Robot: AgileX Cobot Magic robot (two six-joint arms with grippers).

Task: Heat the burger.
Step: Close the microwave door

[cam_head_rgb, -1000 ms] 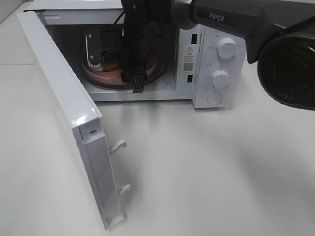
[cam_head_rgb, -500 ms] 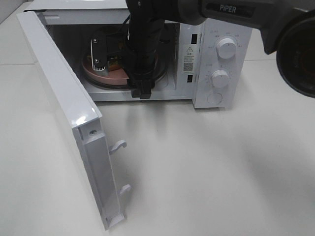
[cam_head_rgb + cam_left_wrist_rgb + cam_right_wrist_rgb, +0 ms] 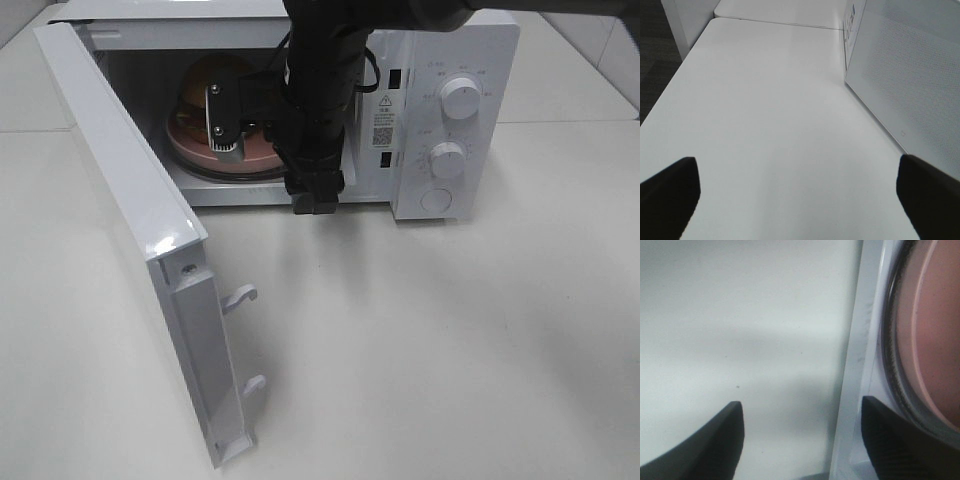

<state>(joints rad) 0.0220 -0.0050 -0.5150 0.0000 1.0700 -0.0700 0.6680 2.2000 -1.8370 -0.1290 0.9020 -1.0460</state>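
Table (image 3: 450, 350): a white surface, on which the microwave is placed at the far side.
Microwave (image 3: 455, 60): white, with two knobs on its right panel; the cavity is seen open.
Door (image 3: 120, 170): swung out fully to the left, with two latch hooks shown on its edge.
Right arm (image 3: 320, 90): black, lowered in front of the cavity opening; part of the inside is hidden by it.
Turntable (image 3: 895, 365): a glass ring on the cavity floor, under the dish.
Dish (image 3: 200, 150): round and pinkish, laid on the turntable.
Burger (image 3: 205, 80): found on the dish inside the microwave, in the left part of the cavity; it is touched by no gripper.
Right gripper (image 3: 801, 405): held over the front sill of the microwave, jaws partly apart, nothing between them.
Left gripper (image 3: 797, 170): kept above the bare table, jaws spread wide, nothing held.
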